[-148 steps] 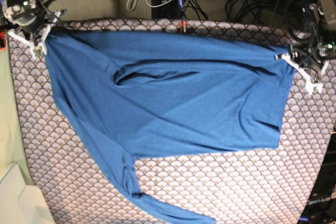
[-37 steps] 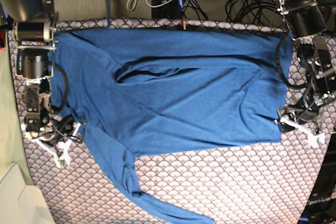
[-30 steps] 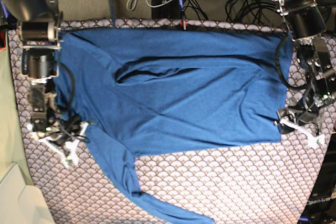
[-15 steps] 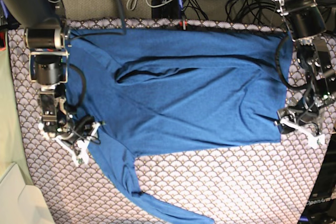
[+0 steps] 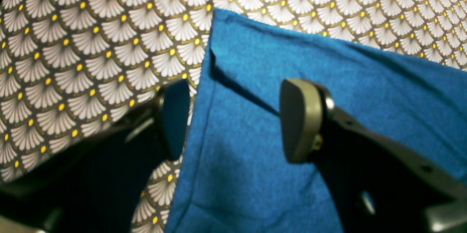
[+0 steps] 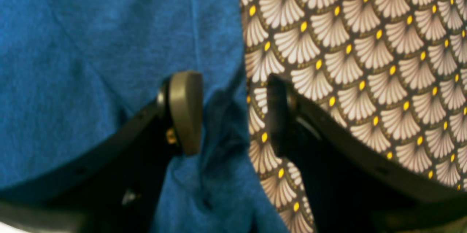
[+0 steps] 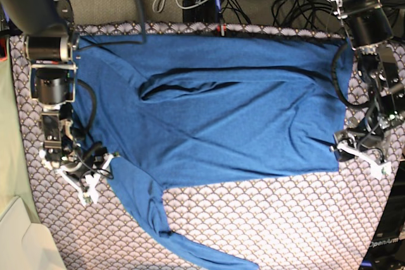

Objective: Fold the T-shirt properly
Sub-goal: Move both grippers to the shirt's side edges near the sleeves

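Left end effector (image 5: pixel 233 120) parted astride T-shirt (image 5: pixel 292 80) corner, right end effector (image 6: pixel 230 112) parted astride its edge

The base view looks straight down from high above and takes in the whole patterned cloth (image 7: pixel 266 219) with the blue shirt (image 7: pixel 221 112) spread over it, both arms at the sides. The left wrist view sits close behind the left gripper (image 5: pixel 233 116) and looks down past its fingers at a corner of the shirt (image 5: pixel 292 80) on the cloth (image 5: pixel 91 43); the base view shows that corner at its right. The right wrist view is equally near, behind the right gripper (image 6: pixel 233 112), over the shirt's edge (image 6: pixel 109 43) and cloth (image 6: pixel 365 43) seen at the base view's left.
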